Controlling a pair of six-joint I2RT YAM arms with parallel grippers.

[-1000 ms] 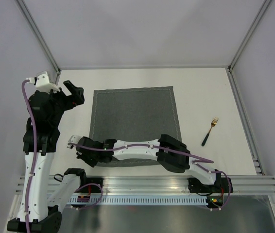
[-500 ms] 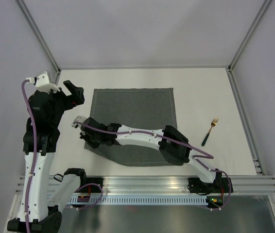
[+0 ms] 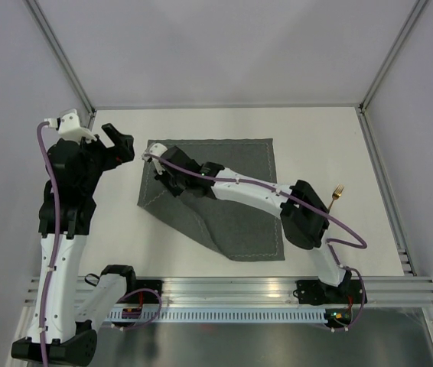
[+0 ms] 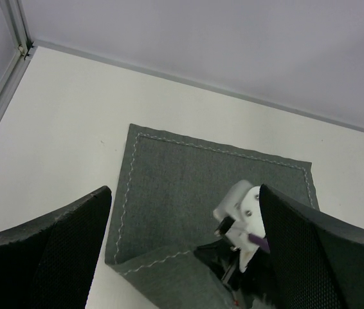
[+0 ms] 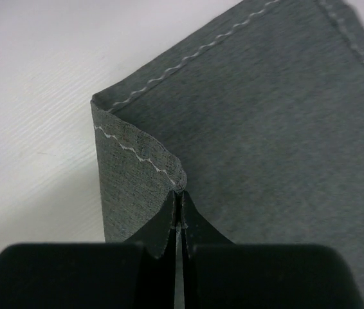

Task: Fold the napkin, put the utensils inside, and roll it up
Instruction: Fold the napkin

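Tightly closed right pincer (image 5: 180,215) pinches napkin (image 5: 285,129) corner; left pincer (image 4: 185,199) gaping.

A white table (image 3: 201,126) sits enclosed by pale walls (image 3: 224,46) and metal posts (image 3: 60,55).

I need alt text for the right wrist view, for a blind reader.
The right claw is shut on a corner of the dark grey napkin, holding it folded over the rest of the cloth. White table shows at left.
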